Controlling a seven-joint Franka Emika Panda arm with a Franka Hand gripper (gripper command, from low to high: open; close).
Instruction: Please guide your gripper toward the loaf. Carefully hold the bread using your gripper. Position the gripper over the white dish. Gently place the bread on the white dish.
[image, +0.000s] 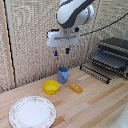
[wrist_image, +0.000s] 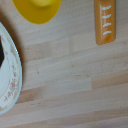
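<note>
- Bread is the object here, though it is the smallest thing on the table: a small orange-brown oblong loaf (image: 76, 88) with a lighter golden top, lying flat on the bare wood just beside the yellow bowl, on the exterior view's right of it, and well apart from the white plate.
- Pale wooden plank table (image: 95, 107) carries everything.
- Bulky white and grey robot arm (image: 74, 14) hangs high above the middle of the table.
- Black metal toaster oven (image: 112, 56) with its door folded down sits at the exterior view's right, at the back.
- Large round flat white dish (image: 32, 112) with a faint speckled rim lies near the front, at the exterior view's left; nothing rests on it.
- White boxy gripper (image: 61, 51) with two short dark, blue-tipped fingers hangs well above the table, fingers parted with only air between them.
- Small round yellow bowl (image: 51, 87) stands between the dish and the loaf.
- Small blue cup (image: 63, 74) stands upright just behind the bowl.
- Wrist view shows the loaf (wrist_image: 105, 21) with pale slash marks along its top, the bowl (wrist_image: 37, 10) and the dish's patterned rim (wrist_image: 14, 82).
</note>
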